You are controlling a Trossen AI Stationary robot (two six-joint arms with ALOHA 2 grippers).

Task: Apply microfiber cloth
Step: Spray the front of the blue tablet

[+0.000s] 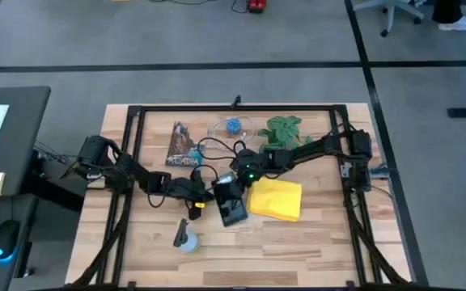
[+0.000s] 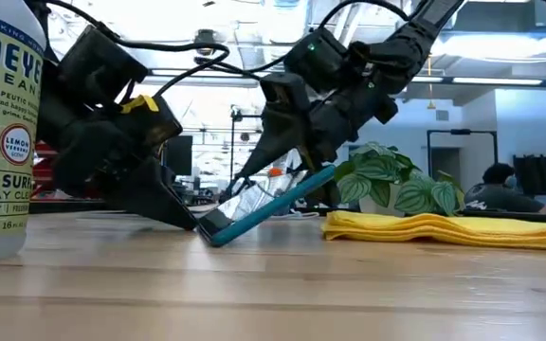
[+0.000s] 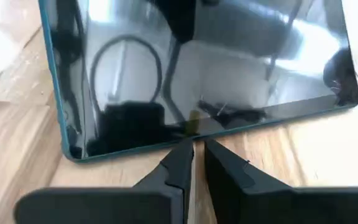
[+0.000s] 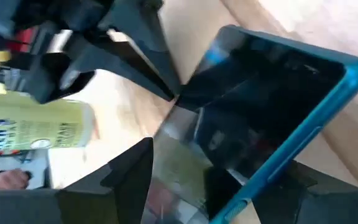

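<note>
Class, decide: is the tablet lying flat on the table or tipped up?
Tipped up. In the low view the tablet slants, one end on the table, the other raised at the right gripper.

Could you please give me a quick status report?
Left claw shut at dark teal-backed tablet's low edge. Right claw holds it tilted. Bright yellow microfiber cloth untouched.

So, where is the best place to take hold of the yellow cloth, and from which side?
Probably the microfiber cloth is best pinched at its right edge, coming from above. It lies flat and folded on the table, and that side is clear. The tilted tablet, the left tool and the right tool crowd its left edge.
</note>
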